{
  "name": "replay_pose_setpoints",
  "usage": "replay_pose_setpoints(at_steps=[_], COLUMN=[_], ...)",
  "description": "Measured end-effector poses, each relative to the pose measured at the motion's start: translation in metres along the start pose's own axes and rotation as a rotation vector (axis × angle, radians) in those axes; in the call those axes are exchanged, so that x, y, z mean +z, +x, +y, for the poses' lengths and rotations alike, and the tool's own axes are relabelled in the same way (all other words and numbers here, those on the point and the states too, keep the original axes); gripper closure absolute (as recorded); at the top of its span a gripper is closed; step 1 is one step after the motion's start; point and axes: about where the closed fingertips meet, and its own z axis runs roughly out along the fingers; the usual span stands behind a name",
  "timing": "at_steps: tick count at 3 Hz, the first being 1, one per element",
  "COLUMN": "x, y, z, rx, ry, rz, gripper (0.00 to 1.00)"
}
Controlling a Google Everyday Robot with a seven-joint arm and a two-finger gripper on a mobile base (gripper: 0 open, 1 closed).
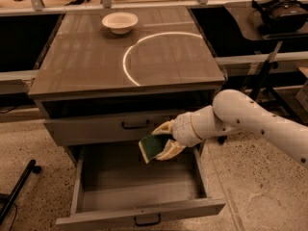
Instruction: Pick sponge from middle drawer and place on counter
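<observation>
The sponge (152, 147), dark green face over pale yellow foam, is held in my gripper (162, 141), which is shut on it. The gripper hangs above the open middle drawer (134, 186), near its back, just below the closed grey drawer (115, 126) above it. The drawer's inside shows nothing else. The counter (96, 57), glossy grey-brown with a bright white arc, lies above and behind the gripper. My white arm (250, 121) reaches in from the right.
A white bowl (120, 21) stands at the back of the counter. Dark side tables flank the cabinet; the right one holds a black headset (281, 11). A black stand leg (19, 189) lies on the floor at left.
</observation>
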Motion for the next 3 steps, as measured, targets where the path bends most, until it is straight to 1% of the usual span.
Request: replay_pose_setpoints(at_steps=[1, 2, 3], x=[-0.058, -0.098, -0.133], y=[-0.041, -0.074, -0.111], z=[-0.022, -0.041, -0.061], rx=[-0.063, -0.11, -0.153], ry=[0.032, 0.06, 0.078], rz=[0.087, 0.144, 0.208], gripper=[1.0, 1.0, 1.0])
